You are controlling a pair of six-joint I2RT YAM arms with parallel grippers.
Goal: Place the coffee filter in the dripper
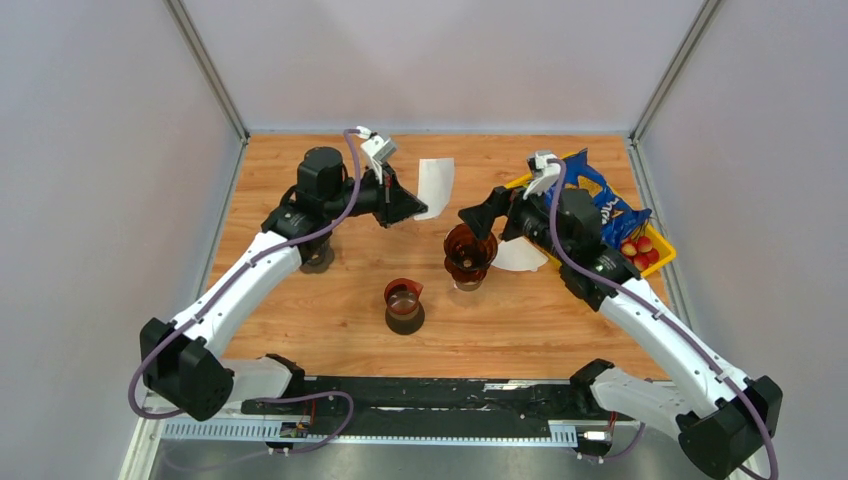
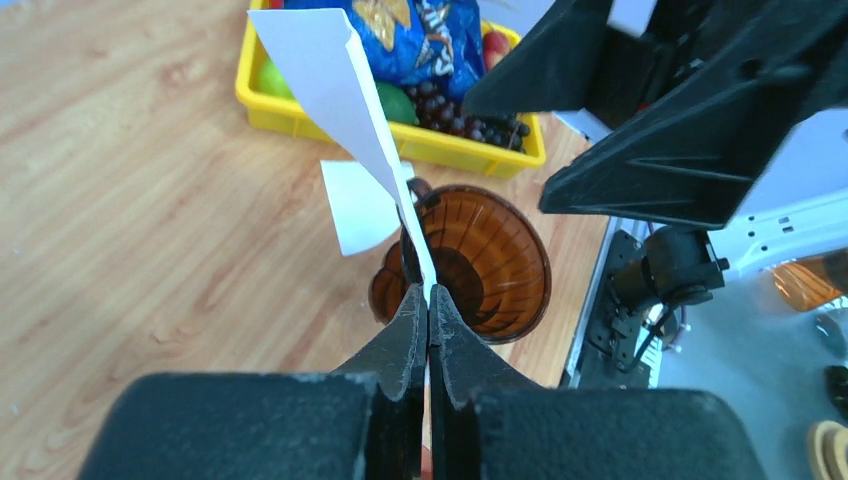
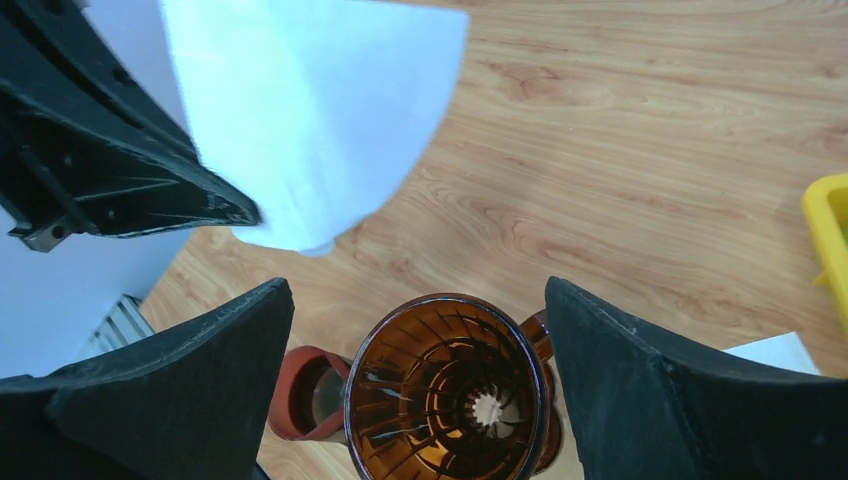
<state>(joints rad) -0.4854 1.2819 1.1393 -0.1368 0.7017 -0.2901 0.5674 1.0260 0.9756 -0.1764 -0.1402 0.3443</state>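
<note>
Beyond and to the left of the dripper (image 1: 468,255), raised off the table (image 1: 530,325): coffee filter (image 1: 437,187), folded flat, not yet over the mouth. Pinched by one edge in the left gripper (image 1: 408,207), jaws clamped tight on the paper. Sheet reaching out past the fingertips, long axis running on from the jaws toward the back of the table. From the left wrist, seen edge-on, with the dripper's open mouth just below and past the tips. Directly over the dripper: right gripper (image 1: 485,220), jaws spread wide, holding nothing, nearer to the dripper than the left. Probably needed next: hand the filter over to the right gripper. Risk: flat paper lying across the rim instead of seating.
</note>
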